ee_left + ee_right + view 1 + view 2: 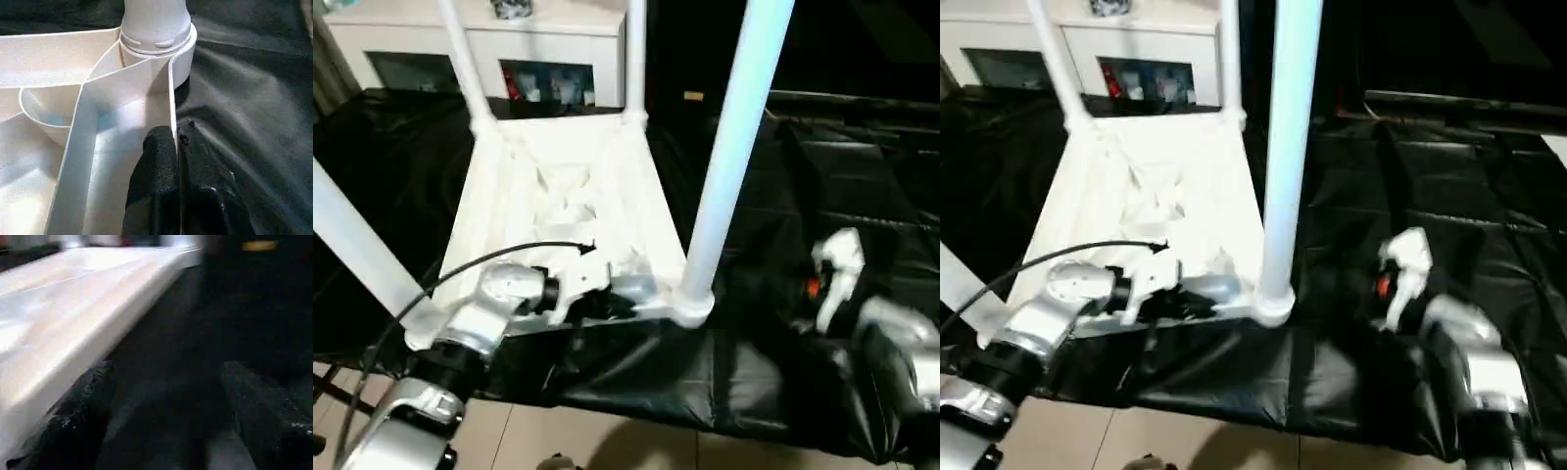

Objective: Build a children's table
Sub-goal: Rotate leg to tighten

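The tabletop (563,196) lies upside down on the black-draped surface (822,196), ribs up, with all four legs (734,147) standing in its corner sockets. My left gripper (177,147) is clenched on the near rim of the tabletop, one finger inside the wall and one outside, just left of the near right socket (156,44). My right gripper (166,421) hangs released, fingers spread, over the black cover just beside the tabletop's right edge, touching nothing that I can see.

The risk I see is in that thin pinch. I hold only a plastic wall, close to one corner, so if I lift or turn the table from here the weight of the far side and the tall legs would twist it in my fingers and it could slip out. The legs are long levers: a tilt could swing one into the cabinet (548,49) at the far side, or work a leg loose if it isn't seated fully, which I cannot tell. The loose cover could also drag and bunch under the rim. My right gripper should take the right edge before I move.
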{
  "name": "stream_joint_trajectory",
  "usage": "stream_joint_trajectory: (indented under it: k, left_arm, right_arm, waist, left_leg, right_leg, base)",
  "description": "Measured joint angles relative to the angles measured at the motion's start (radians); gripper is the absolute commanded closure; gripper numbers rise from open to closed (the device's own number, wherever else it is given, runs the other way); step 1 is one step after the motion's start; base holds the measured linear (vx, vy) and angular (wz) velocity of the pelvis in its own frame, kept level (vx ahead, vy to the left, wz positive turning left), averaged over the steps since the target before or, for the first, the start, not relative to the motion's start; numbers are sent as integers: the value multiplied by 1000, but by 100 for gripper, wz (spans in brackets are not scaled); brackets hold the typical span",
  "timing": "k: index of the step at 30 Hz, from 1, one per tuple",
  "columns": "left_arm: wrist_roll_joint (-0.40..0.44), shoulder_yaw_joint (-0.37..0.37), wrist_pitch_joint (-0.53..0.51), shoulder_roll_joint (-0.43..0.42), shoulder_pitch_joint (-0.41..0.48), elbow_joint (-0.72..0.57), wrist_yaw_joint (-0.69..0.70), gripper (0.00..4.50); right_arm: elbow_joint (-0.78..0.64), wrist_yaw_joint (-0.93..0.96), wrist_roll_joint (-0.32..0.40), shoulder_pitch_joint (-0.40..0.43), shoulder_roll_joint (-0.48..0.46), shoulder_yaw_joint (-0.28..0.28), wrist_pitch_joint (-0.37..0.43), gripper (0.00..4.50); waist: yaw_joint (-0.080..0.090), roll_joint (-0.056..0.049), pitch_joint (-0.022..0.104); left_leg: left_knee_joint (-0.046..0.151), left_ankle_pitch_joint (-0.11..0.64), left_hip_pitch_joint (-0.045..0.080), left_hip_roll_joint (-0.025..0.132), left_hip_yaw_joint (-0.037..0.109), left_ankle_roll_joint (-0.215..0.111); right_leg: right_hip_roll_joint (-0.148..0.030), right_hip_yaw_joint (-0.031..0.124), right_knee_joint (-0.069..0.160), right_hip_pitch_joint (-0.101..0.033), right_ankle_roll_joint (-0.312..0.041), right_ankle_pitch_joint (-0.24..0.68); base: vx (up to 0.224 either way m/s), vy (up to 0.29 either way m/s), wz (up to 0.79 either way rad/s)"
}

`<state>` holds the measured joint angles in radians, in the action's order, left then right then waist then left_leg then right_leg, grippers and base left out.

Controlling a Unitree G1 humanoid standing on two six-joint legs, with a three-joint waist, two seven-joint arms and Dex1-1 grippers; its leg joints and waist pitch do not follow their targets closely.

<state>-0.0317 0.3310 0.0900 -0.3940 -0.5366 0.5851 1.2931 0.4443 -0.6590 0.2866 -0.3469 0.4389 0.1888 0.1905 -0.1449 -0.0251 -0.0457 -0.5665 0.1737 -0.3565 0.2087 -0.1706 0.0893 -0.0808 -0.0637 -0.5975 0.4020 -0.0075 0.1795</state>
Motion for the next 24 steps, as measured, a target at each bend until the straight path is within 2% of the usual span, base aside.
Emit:
stream_joint_trajectory:
  k: [3, 9, 17, 20, 22, 24]
  left_arm:
    - [-13, 1, 6, -8, 5, 0, 33, 450]
    - [-37, -2, 38, -16, 15, 9, 85, 450]
    - [-38, -17, 170, -31, 15, 64, 100, 450]
    - [-37, -43, 209, -51, 32, 60, 76, 450]
    - [-40, -73, 215, -66, 52, 47, 55, 406]
    - [-73, -123, 217, -73, 104, -7, 23, 394]
  right_arm:
    - [38, 82, -19, -14, 0, 27, -12, 74]
    - [55, 140, -25, -13, -39, 29, -20, 74]
    - [26, 191, -31, -13, -173, -29, -31, 74]
    - [25, 266, -56, -14, -213, -35, -54, 74]
    - [25, 313, -72, -14, -234, -41, -71, 71]
    - [26, 379, -90, -12, -259, -34, -89, 71]
  waist:
    - [-1, 0, 0]
    - [4, 0, 0]
    - [8, 1, 0]
    - [9, 8, -4]
    - [21, 13, -7]
    - [37, 21, -11]
  left_leg:
    - [0, 0, -1, 0, 0, 0]
    - [0, 0, 0, 0, -1, 0]
    - [-3, -1, 2, 0, -1, 1]
    - [-3, -1, 2, 0, -1, 2]
    - [-2, -2, 2, 0, -1, 4]
    - [-2, -3, -1, 0, -1, 5]
  right_leg:
    - [-1, 0, 0, 0, 0, 0]
    - [-1, 0, -2, 1, 0, 0]
    - [-1, 1, -6, 1, 1, 0]
    - [-2, 1, -11, 3, 4, 3]
    - [-2, 1, -13, 5, 7, 4]
    - [-2, 2, -14, 8, 4, 2]
  base:
    - [0, 0, 0]
    - [0, 0, 0]
    - [0, 0, 0]
    - [0, 0, 0]
    - [0, 0, 0]
    - [0, 0, 0]
